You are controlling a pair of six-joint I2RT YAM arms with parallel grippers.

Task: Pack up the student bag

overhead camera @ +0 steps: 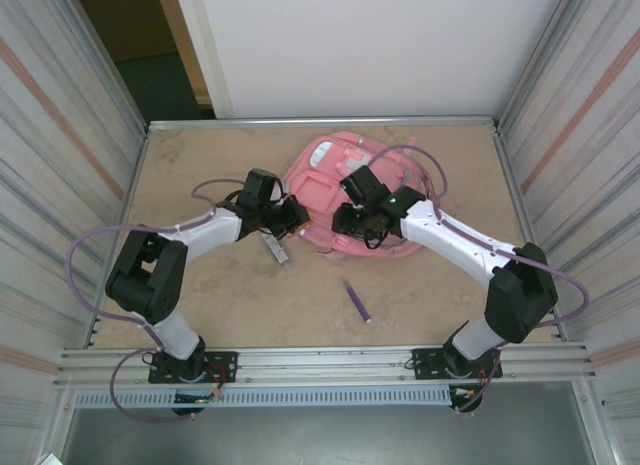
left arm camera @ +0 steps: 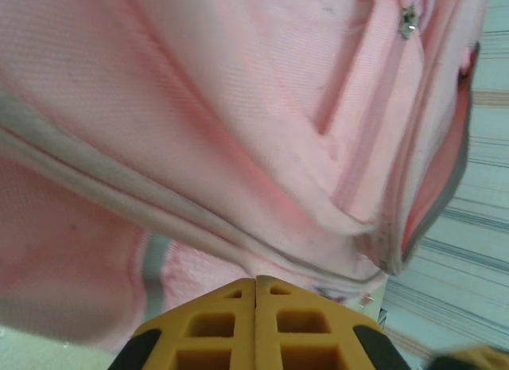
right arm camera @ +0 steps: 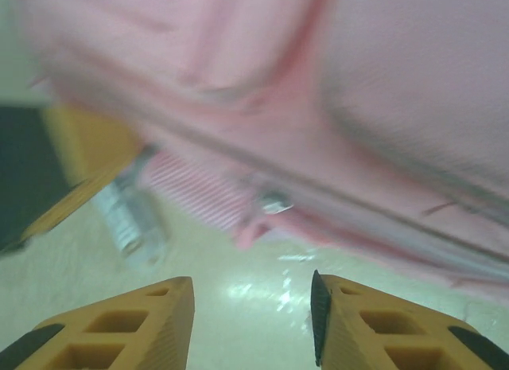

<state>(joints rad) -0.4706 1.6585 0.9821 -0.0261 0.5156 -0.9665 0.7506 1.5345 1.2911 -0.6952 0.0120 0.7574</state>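
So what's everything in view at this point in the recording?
student bag: one, pink, far middle of the table
pen: one, purple, on the table nearer than the bag
small tube-like item: one, grey-white, by the bag's near left edge; type unclear
table: one, beige
left gripper: shut, yellow fingers, at the bag's left side
right gripper: open, yellow fingers, low at the bag's near edge

— From where is each camera looking?
— The top one is looking down on the table point(overhead camera: 230, 295) from high behind its near edge. Both wrist cameras are facing the student bag point(overhead camera: 318, 190) very closely, from either side.
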